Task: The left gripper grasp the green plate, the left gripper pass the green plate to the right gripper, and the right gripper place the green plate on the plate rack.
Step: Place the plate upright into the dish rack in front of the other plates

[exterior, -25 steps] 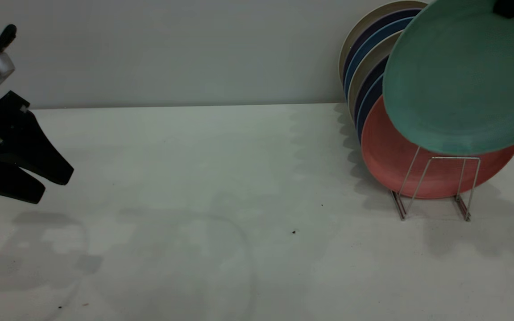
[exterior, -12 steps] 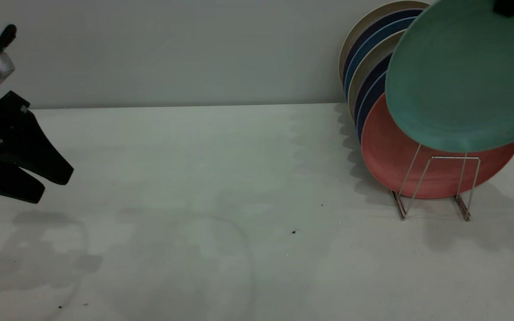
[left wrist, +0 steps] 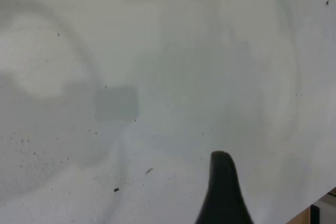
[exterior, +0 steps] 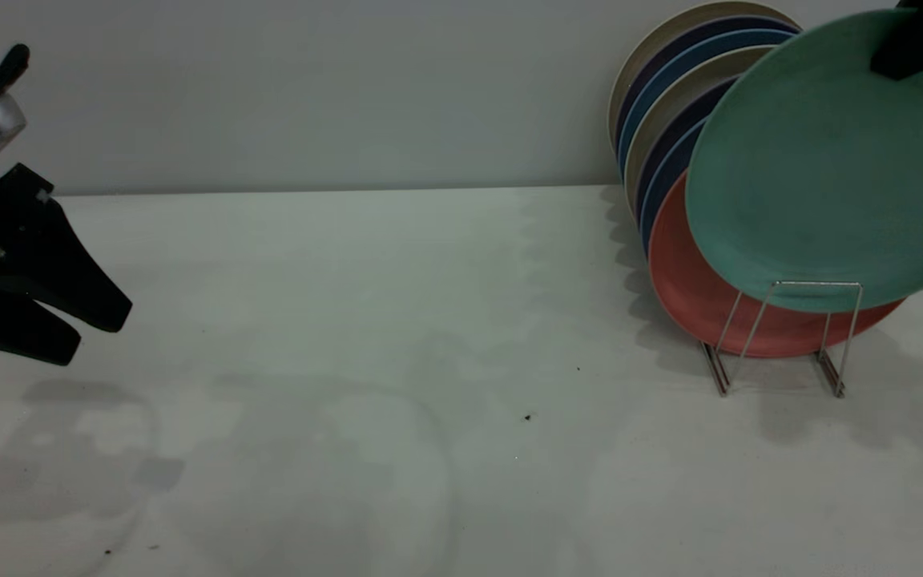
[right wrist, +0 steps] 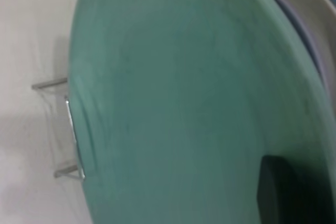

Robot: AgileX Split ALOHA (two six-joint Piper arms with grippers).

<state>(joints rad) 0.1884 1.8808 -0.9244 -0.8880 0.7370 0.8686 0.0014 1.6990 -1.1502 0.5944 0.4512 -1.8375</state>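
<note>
The green plate (exterior: 822, 168) hangs tilted at the right of the exterior view, in front of the salmon-pink plate (exterior: 694, 296), with its lower edge behind the front wire loop of the plate rack (exterior: 782, 336). My right gripper (exterior: 914, 40) is shut on the plate's upper rim. In the right wrist view the green plate (right wrist: 178, 103) fills the frame and one black finger (right wrist: 286, 190) lies on its face. My left gripper (exterior: 97, 332) is open and empty at the far left, above the table. Only one fingertip (left wrist: 223, 182) shows in the left wrist view.
Several plates (exterior: 670, 104) in cream, navy and blue stand upright in the rack behind the pink one, against the back wall. The white table (exterior: 397, 320) spreads between the two arms. The table's edge (left wrist: 315, 203) shows in the left wrist view.
The right gripper has lowered the green plate, so its lower edge now sits behind the rack's front loop and covers more of the pink plate. The left arm has not moved.
</note>
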